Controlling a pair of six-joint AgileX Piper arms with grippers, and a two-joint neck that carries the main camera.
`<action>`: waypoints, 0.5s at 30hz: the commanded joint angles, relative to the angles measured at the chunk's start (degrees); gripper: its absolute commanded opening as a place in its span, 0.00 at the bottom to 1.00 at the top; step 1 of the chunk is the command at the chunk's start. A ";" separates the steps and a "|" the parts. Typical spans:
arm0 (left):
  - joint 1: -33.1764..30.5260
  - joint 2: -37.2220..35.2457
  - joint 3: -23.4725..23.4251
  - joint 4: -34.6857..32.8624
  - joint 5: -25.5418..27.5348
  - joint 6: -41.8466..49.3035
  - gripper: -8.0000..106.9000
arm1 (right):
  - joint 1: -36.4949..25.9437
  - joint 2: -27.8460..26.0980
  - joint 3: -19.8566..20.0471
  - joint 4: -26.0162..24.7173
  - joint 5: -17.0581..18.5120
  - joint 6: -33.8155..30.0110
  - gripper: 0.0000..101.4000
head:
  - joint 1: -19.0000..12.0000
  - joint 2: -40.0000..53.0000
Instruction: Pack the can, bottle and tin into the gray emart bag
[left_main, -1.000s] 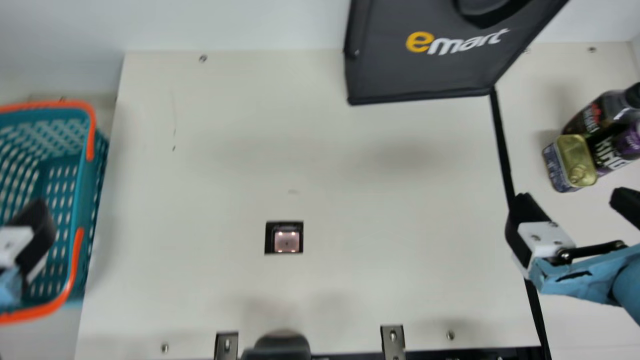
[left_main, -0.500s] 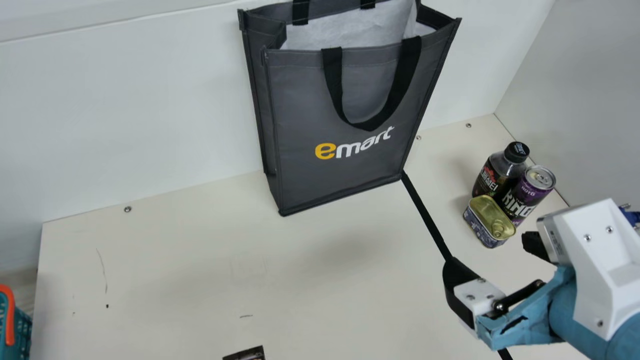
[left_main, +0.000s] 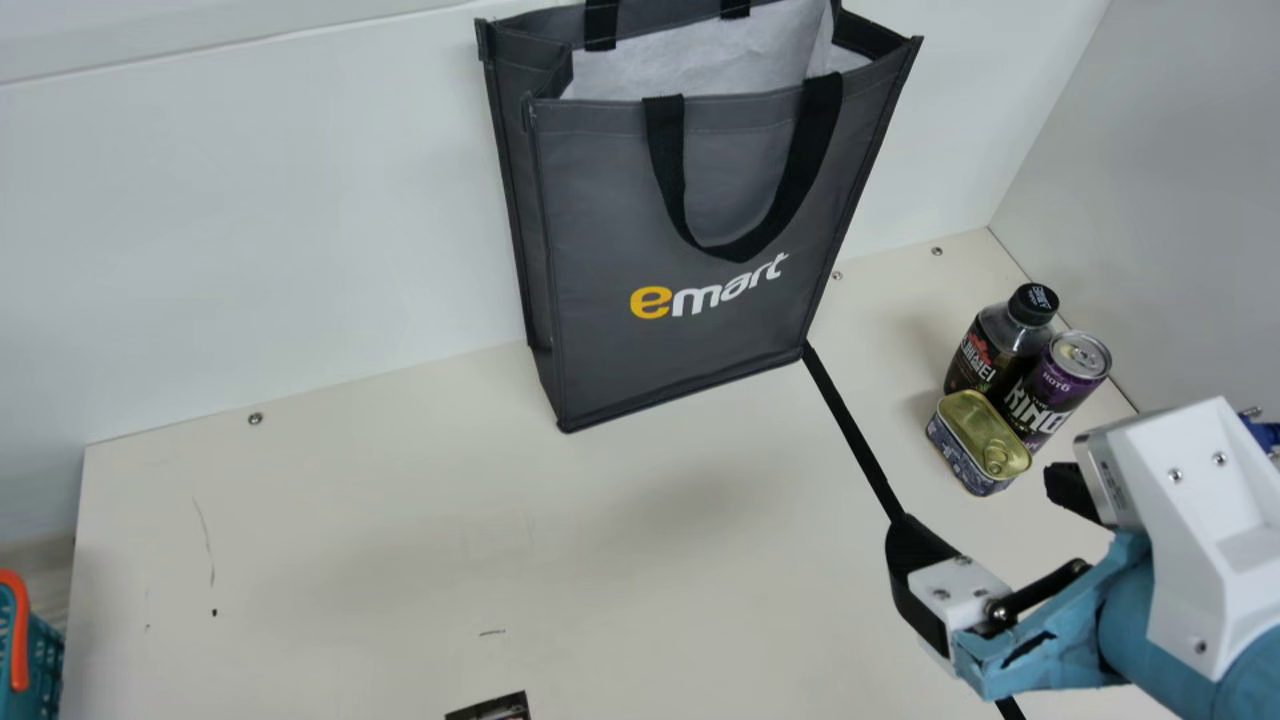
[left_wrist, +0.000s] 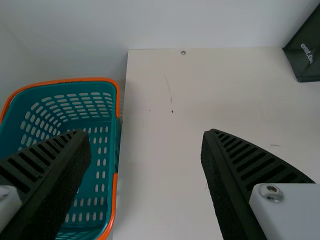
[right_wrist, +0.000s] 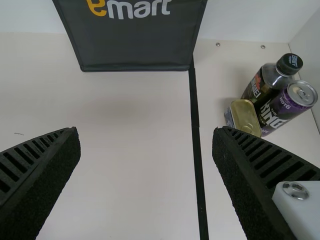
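The gray emart bag (left_main: 690, 220) stands upright against the back wall, its top gaping. On the table's right side the dark bottle (left_main: 985, 350), purple can (left_main: 1055, 385) and gold-lidded tin (left_main: 975, 440) cluster close together, the tin nearest the front. My right gripper (left_main: 985, 515) hangs in front of them, open and holding nothing; in the right wrist view that gripper (right_wrist: 145, 142) has its fingers wide apart, with the tin (right_wrist: 244, 117) beyond one of them. In the left wrist view my left gripper (left_wrist: 145, 140) is open and empty, above the table's left edge and the basket.
A teal basket with an orange rim (left_wrist: 116, 200) stands beside the table's left edge. A black strip (left_main: 855, 430) runs along the table between the bag and the group of items. A small dark square fixture (left_main: 495, 708) lies at the front.
The camera has turned up and to the right, bringing the whole bag into view. My right gripper remains open, and the bottle, can and tin keep their places.
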 joint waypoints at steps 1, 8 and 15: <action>0.00 0.00 0.00 0.00 0.00 0.00 0.85 | 0.00 0.00 0.00 0.00 0.00 0.00 0.90 | -1.30 -0.14; 0.00 0.00 0.00 0.00 0.00 0.00 0.85 | 0.00 0.00 0.00 0.00 0.00 0.00 0.90 | -1.30 -0.14; 0.00 0.00 0.00 0.00 0.00 0.00 0.85 | 0.00 0.00 0.00 0.00 -0.06 0.00 0.90 | -1.30 -0.14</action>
